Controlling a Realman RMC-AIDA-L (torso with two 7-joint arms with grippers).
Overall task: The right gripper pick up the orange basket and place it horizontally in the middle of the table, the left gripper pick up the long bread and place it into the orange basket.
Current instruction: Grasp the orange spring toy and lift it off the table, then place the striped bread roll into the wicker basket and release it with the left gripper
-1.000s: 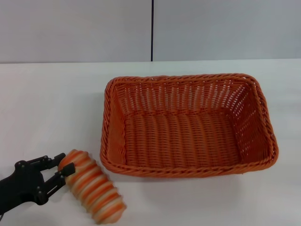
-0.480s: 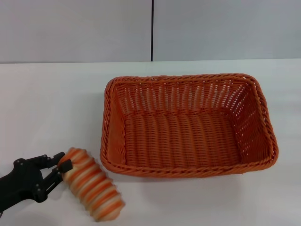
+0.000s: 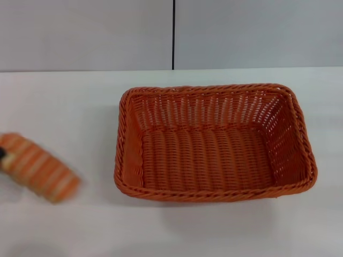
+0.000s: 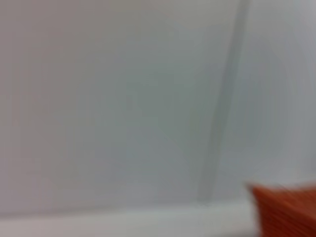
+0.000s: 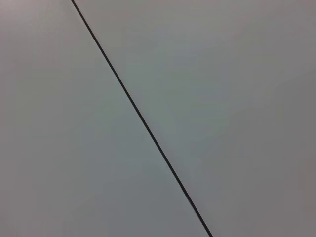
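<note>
The orange basket sits lengthwise across the middle of the white table, with nothing in it. The long bread, striped orange and cream, is blurred at the far left of the head view and hangs above the table, casting a faint shadow below. Only a black sliver of my left gripper shows at the picture's edge, holding the bread's outer end. A corner of the orange basket shows blurred in the left wrist view. My right gripper is out of view.
A grey wall with a dark vertical seam stands behind the table. The right wrist view holds only that wall and its seam.
The long bread has been lifted off the table and carried left and up. The left arm has drawn almost wholly out of the head view. The basket has not moved.
</note>
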